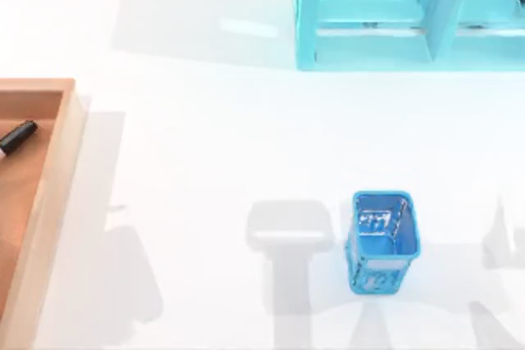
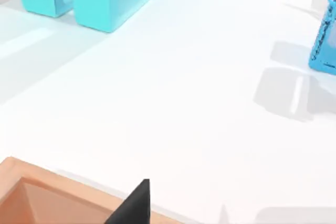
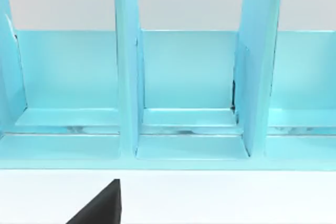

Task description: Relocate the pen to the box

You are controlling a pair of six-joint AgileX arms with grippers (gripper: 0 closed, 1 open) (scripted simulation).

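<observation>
One dark finger of the left gripper [image 2: 134, 205] pokes into the left wrist view, just above the pale rim of the box [image 1: 51, 202], and one dark finger of the right gripper [image 3: 100, 205] juts into the right wrist view, facing the turquoise shelf unit [image 1: 369, 14]; with a single finger showing on each, I cannot tell whether either set of jaws is parted or clenched, and neither is seen holding anything. From above, the pen [image 1: 16, 137] lies flat inside the box at the far left of the worktop, black cap pointing up and to the right, its silver barrel running off the edge of the view, so the task looks done. It seems a light, stiff thing, smooth and round, liable to roll or slip in a loose pinch; the barrel just behind the thick cap would be the surest place to take it, across its width. The blue mesh cup [image 1: 381, 239] stands well apart, towards the right.
</observation>
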